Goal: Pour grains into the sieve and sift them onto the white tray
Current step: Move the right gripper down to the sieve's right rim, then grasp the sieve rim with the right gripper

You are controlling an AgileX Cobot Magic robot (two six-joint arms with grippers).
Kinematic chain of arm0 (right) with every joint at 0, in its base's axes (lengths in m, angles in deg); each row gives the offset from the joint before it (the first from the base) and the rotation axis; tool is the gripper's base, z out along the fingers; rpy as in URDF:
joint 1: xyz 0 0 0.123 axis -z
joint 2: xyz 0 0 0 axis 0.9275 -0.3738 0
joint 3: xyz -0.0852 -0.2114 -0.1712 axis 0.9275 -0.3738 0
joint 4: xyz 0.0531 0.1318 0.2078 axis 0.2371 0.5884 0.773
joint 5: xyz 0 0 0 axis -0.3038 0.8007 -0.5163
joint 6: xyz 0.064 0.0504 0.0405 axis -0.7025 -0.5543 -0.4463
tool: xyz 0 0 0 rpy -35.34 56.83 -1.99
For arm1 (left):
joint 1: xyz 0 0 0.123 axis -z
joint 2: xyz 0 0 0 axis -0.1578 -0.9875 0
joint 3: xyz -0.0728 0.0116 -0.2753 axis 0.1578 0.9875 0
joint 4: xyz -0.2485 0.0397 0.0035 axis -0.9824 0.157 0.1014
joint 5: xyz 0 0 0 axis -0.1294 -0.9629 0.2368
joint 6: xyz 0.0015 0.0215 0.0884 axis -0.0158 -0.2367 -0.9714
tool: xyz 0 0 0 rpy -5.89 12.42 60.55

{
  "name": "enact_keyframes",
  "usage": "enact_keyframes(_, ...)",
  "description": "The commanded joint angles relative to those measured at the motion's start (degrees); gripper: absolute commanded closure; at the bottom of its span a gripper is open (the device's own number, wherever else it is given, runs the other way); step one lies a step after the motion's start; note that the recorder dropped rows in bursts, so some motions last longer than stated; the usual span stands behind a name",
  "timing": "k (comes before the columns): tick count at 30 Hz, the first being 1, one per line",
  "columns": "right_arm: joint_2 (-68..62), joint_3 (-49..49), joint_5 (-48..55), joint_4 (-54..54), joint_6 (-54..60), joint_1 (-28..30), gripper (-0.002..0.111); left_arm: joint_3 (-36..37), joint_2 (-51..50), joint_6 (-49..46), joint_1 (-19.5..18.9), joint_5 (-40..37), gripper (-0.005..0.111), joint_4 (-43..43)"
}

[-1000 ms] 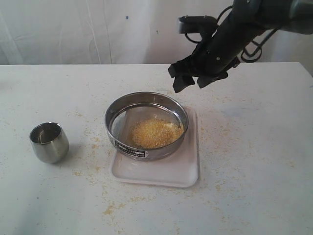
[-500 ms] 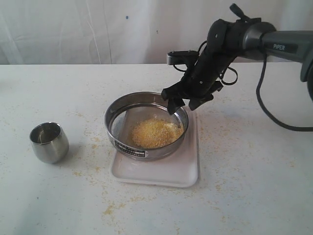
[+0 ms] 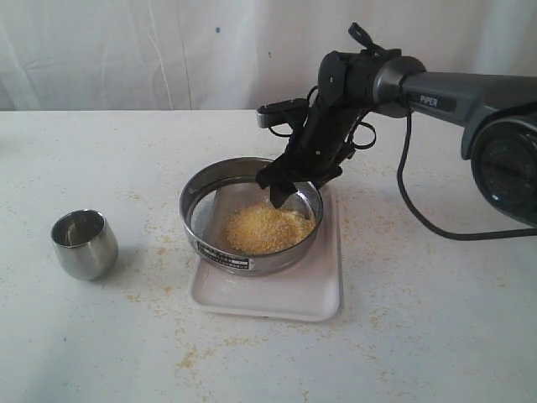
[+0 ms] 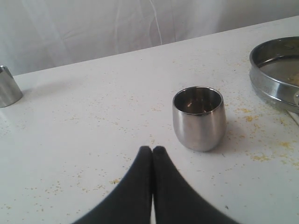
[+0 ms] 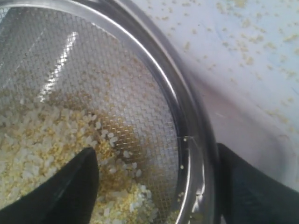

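Note:
The sieve [image 3: 220,254] stands on the white tray [image 3: 312,294] with a mound of grains [image 3: 262,228] on its mesh. My right gripper [image 3: 298,186] is open and straddles the sieve's far right rim. In the right wrist view, one finger [image 5: 70,186] hangs inside over the grains [image 5: 42,140], the other [image 5: 247,186] outside the sieve rim [image 5: 189,121], above the tray [image 5: 252,126]; neither touches the rim. My left gripper [image 4: 152,150] is shut and empty, held above the table well back from the steel cup [image 4: 199,120]. The sieve's edge [image 4: 271,70] shows beyond the cup.
The small steel cup [image 3: 84,243] stands upright at the table's left. Spilled grains lie scattered on the table around the tray. Another steel object [image 4: 8,88] sits at the edge of the left wrist view. A white curtain backs the table.
My right arm has come down and leftward from above the tray's far side, so its open fingers now sit astride the sieve's rim. Sieve, tray and cup have not moved.

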Motion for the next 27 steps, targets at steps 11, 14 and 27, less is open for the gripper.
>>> enact_keyframes(11,-1.20,1.85,3.39,-2.21,-1.78,-0.26,0.093,0.21,0.27,-0.19,-0.23,0.22,0.107,-0.79)
enact_keyframes(14,-1.20,2.25,3.77,-2.21,-1.96,-0.26,0.099,0.21,0.27,-0.19,-0.23,0.22,0.107,-0.79)
enact_keyframes(27,0.28,8.61,14.99,-1.20,-1.98,-0.26,0.108,0.21,0.27,-0.19,-0.23,0.22,0.107,-0.79)
